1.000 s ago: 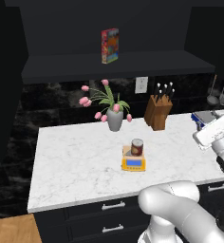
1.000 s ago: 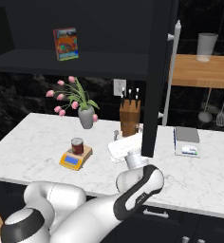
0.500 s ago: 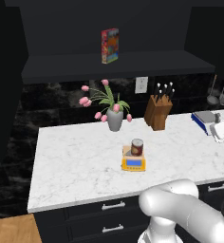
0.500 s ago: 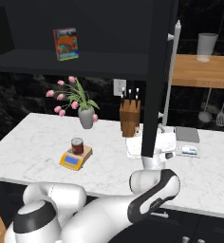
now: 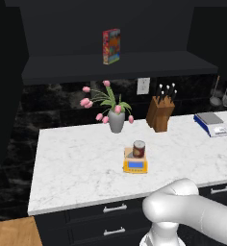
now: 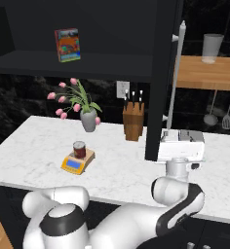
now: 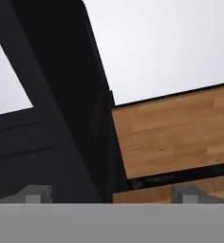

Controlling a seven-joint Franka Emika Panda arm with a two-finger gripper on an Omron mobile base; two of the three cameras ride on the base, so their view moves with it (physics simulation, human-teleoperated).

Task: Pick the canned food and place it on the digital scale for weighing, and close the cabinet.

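Can (image 5: 139, 149) and scale (image 5: 135, 164) are already paired: we see the small dark red can standing upright on the yellow-orange scale, on the marble counter (image 5: 77, 168) in front of the vase of pink tulips (image 5: 114, 114) and to the left of the knife block (image 6: 133, 122). By our judgement the weighing half is done and the step in hand is closing the cabinet door (image 6: 162, 78), which stands swung out edge-on in the right base view with its long silver handle (image 6: 175, 82) on the far side. Our gripper (image 7: 112, 193) is below that door, its two fingertips (image 7: 35, 192) spread wide apart with nothing between them; the hand view looks up along the door's dark panelled face beside a wooden shelf (image 7: 175, 128). To do this well we should bring a finger flat against the outer face near the free edge, away from the hinge, where a light push swings it most easily. We should push in a steady arc that follows the hinge, keep clear of the white and blue scale (image 6: 181, 144) just beside the wrist, and avoid snagging the handle.
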